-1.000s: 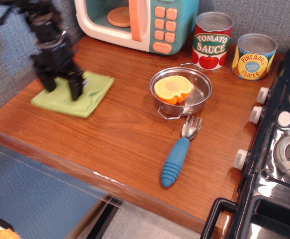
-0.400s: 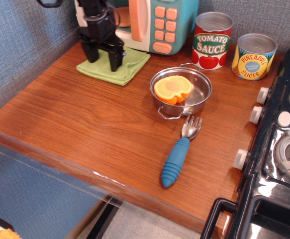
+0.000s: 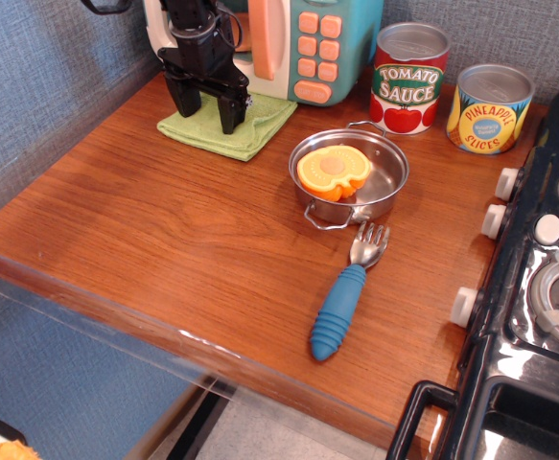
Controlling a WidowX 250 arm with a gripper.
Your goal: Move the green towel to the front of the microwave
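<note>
At the back left of the wooden counter (image 3: 193, 259), the black gripper (image 3: 207, 117) is standing upright over the green towel (image 3: 256, 130), its two fingers spread apart and pointing down, with the tips touching or nearly touching the cloth; whether any fabric is pinched cannot be told. Beneath it, the towel is lying flat, just in front of the microwave (image 3: 303, 48), close below the door and its orange handle. Judging by this, the placing looks almost done. To finish well, the fingers should be opening fully and rising straight up, so the cloth is not dragged. Further right, a steel pan (image 3: 375, 187) holding an orange slice (image 3: 333, 171) is sitting near the towel.
</note>
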